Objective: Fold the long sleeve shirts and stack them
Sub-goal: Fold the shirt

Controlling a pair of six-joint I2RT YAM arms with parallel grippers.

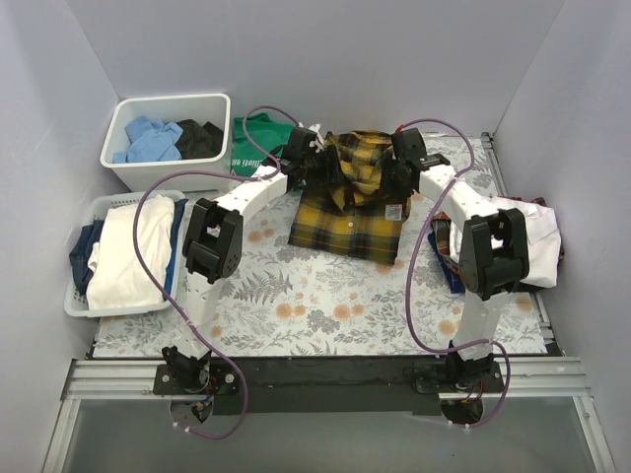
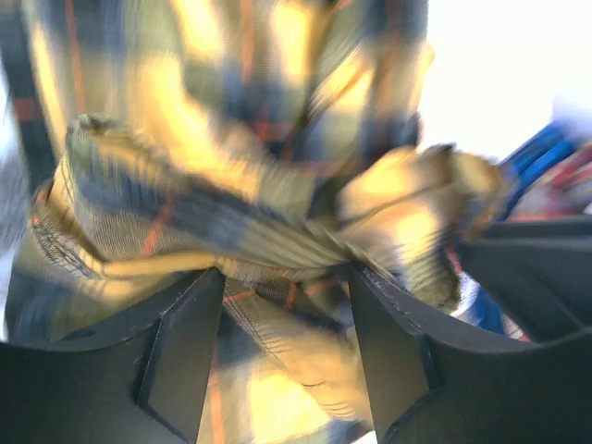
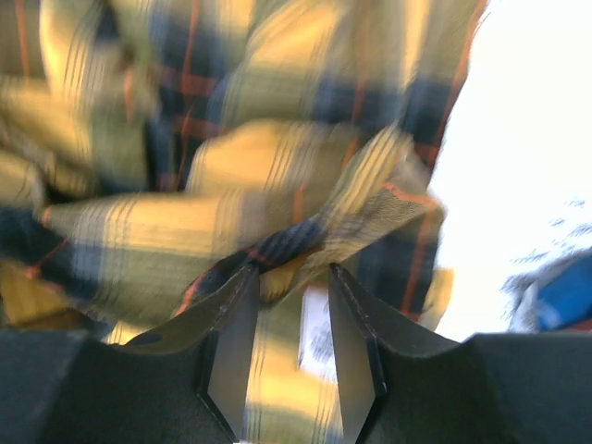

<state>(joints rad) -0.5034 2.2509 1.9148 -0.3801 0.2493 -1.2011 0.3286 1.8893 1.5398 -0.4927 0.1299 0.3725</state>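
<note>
The yellow-and-black plaid long sleeve shirt (image 1: 347, 219) lies at the back middle of the table, and its upper part (image 1: 357, 158) is bunched up between my two grippers. At its left side, my left gripper (image 1: 323, 169) has its jaws standing apart. In the left wrist view a fold of plaid (image 2: 277, 250) crosses the tips of the left gripper (image 2: 287, 270). My right gripper (image 1: 390, 169) is at the shirt's right side. The right wrist view shows the right gripper (image 3: 292, 268) pinching a bunch of plaid at its tips. A white long sleeve shirt (image 1: 532, 232) lies at the right edge.
A green T-shirt (image 1: 258, 138) lies behind the left gripper. A white bin (image 1: 168, 172) with blue and black clothes stands back left. A white basket (image 1: 84, 305) of folded white and dark cloth sits at the left. Blue cloth (image 1: 446, 266) lies beside the right arm.
</note>
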